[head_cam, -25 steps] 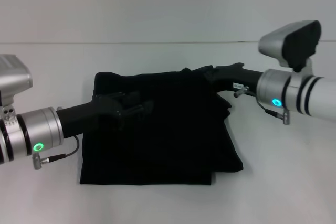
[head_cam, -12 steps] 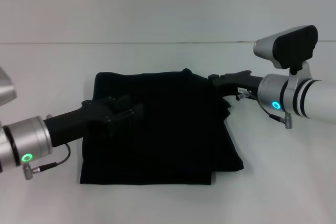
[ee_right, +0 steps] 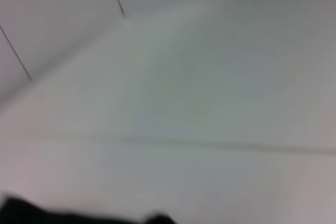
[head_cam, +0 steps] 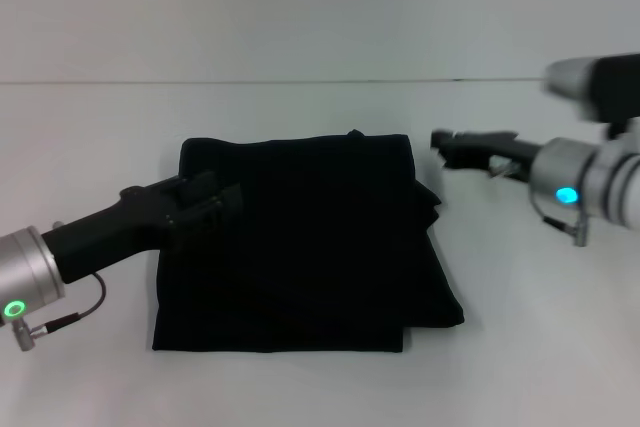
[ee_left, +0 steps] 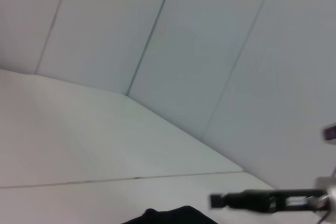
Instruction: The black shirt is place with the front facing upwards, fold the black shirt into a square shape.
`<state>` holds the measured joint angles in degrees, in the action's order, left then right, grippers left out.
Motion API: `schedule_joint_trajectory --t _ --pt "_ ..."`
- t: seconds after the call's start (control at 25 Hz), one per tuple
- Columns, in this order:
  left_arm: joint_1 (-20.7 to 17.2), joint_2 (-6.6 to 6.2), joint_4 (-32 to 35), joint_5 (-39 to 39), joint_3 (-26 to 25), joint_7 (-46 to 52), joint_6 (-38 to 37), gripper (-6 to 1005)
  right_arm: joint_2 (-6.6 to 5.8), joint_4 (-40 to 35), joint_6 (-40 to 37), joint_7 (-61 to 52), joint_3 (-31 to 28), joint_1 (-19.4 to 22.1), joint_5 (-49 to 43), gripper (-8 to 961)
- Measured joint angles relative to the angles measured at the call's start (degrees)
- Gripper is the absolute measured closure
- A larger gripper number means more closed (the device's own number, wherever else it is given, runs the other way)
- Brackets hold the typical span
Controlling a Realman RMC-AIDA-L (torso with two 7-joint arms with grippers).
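Observation:
The black shirt [head_cam: 310,247] lies folded into a rough square on the white table [head_cam: 540,347], with a bunched flap sticking out at its right edge. No lettering or label shows. My left gripper [head_cam: 228,199] hovers over the shirt's left edge and holds nothing. My right gripper [head_cam: 440,144] is just off the shirt's upper right corner, clear of the cloth. A bit of the shirt shows in the left wrist view [ee_left: 168,216], with the right gripper [ee_left: 220,201] farther off. The right wrist view shows only a dark strip of shirt [ee_right: 21,211].
The white table runs back to a pale wall [head_cam: 320,7]. Bare table surface lies on all sides of the shirt.
Both arms have pulled back outward. The left gripper moved left from the shirt's middle to its left edge. The right gripper moved right, off the shirt's upper right corner. The shirt stays folded.

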<state>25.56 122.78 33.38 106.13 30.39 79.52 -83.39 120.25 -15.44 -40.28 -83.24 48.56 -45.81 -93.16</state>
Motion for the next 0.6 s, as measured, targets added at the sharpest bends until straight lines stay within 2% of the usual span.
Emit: schedule_joint_trajectory --t 0.16,0.28,0.4,0.6 --pt "-0.35 -0.09 0.04 0.51 -0.86 0.22 0.68 479 -0.82 -7.37 -13.44 -7.55 0.27 6.36 1.75 955" --pt "-0.64 -0.13 0.16 0.8 -1.22 0.09 3.03 479 -1.57 -8.67 -19.06 -14.69 1.54 7.95 -0.8 955" --pt "-0.64 -0.24 0.2 0.58 -2.48 0.06 7.13 479 -1.59 -9.1 -21.74 -20.3 2.73 7.86 -4.49 955" --pt "0.2 -0.34 0.05 0.22 -3.84 -0.32 14.64 478 -1.35 -9.48 -23.51 -29.54 6.55 3.79 -10.02 955"
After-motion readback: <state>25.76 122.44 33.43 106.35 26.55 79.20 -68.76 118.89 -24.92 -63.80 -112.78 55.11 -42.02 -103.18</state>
